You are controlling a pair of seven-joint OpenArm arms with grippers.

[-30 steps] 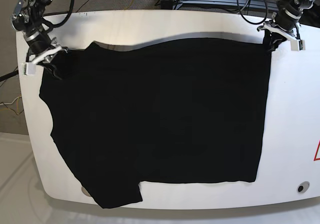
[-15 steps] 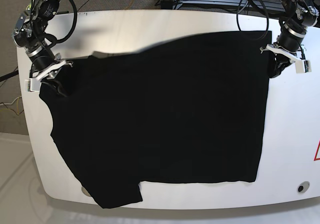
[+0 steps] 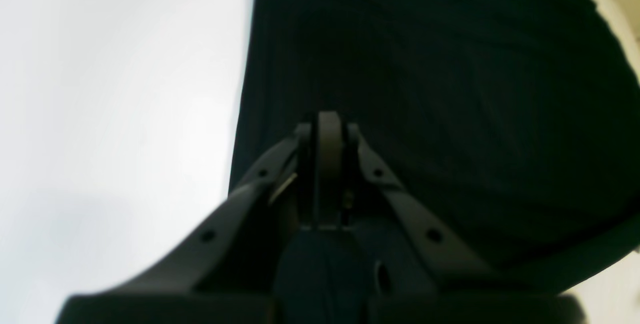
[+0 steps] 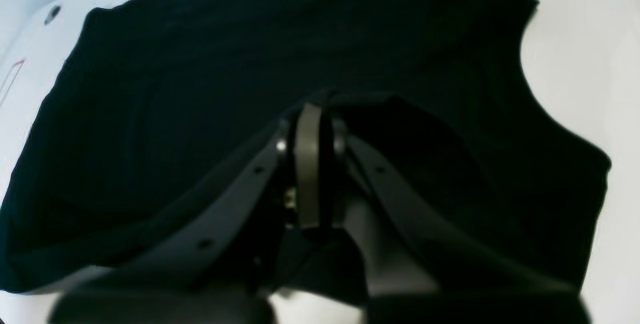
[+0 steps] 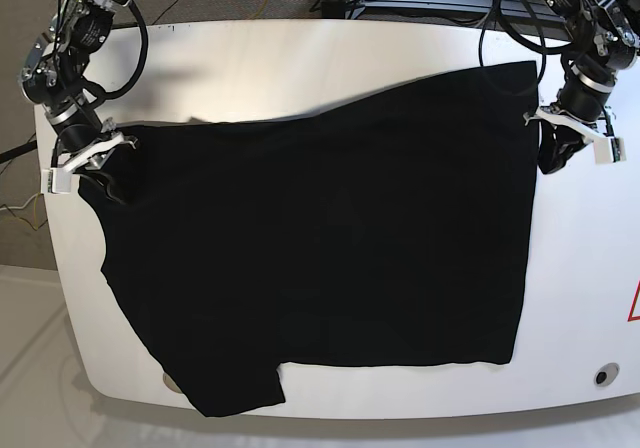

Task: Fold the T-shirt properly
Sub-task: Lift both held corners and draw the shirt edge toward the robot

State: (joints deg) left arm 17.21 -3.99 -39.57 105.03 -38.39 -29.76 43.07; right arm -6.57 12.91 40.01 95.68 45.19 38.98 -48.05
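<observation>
The black T-shirt [image 5: 320,248] lies spread over the white table [image 5: 300,58]. Its far edge is raised off the table at my right gripper. At the base view's right, my left gripper [image 5: 552,158] is shut and empty in front of the shirt's far right corner. In the left wrist view its fingertips [image 3: 328,124] press together above the dark T-shirt [image 3: 450,89]. At the left, my right gripper [image 5: 103,173] is shut on the far left shoulder area. The right wrist view shows this gripper [image 4: 310,114] with jaws closed and the T-shirt [image 4: 175,89] draped around it.
One sleeve [image 5: 230,393] hangs over the table's front edge. A red triangle mark [image 5: 634,303] and a round hole [image 5: 601,376] sit at the table's right end. Cables and a metal rail [image 5: 440,3] run behind the far edge.
Both grippers have moved toward the table's near side, the right one carrying its end of the shirt's far edge with it. The left gripper let go of the far right corner and closed empty; bare table now shows behind the raised edge.
</observation>
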